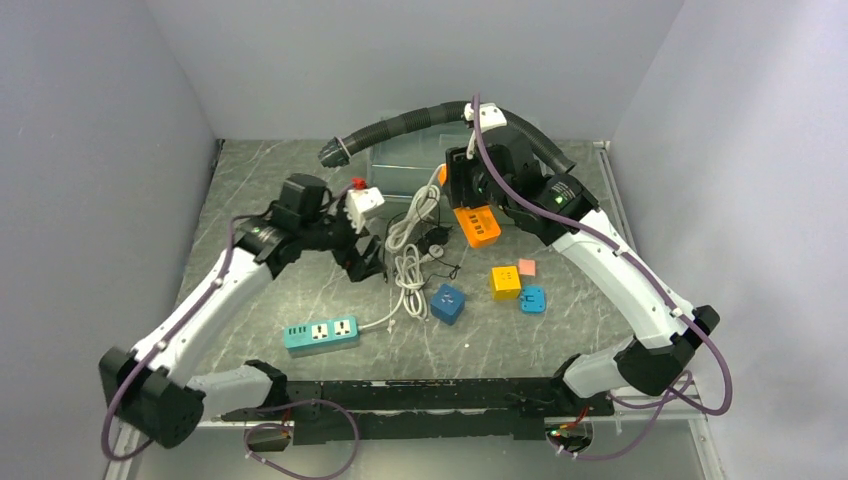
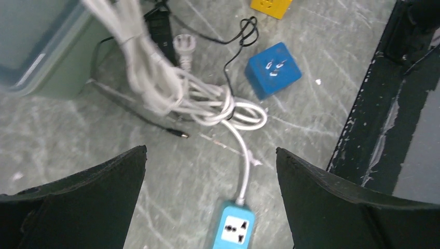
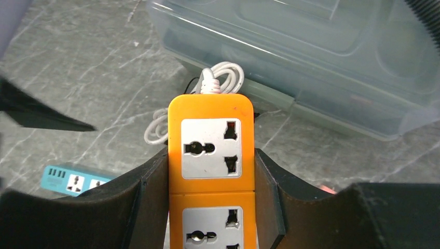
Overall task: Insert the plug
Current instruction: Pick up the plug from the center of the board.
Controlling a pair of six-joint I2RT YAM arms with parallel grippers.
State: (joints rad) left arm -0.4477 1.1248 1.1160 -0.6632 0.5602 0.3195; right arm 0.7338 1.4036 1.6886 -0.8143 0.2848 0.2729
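My right gripper (image 3: 211, 161) is shut on an orange power strip (image 3: 211, 111) and holds it above the table with its sockets facing the camera; it also shows in the top view (image 1: 477, 226). A white plug (image 2: 184, 44) on a coiled white cable (image 2: 207, 101) lies on the table beside a black plug (image 2: 162, 28). My left gripper (image 2: 210, 155) is open and empty, hovering over the table between the coil and a teal power strip (image 2: 233, 228). In the top view the left gripper (image 1: 365, 262) is left of the cable (image 1: 405, 255).
A clear lidded box (image 1: 410, 165) stands at the back, also in the right wrist view (image 3: 311, 52). A blue cube adapter (image 1: 448, 303), a yellow one (image 1: 505, 281), a small pink piece (image 1: 527, 267) and a light blue piece (image 1: 533, 299) lie mid-table. The teal strip (image 1: 320, 333) lies front left.
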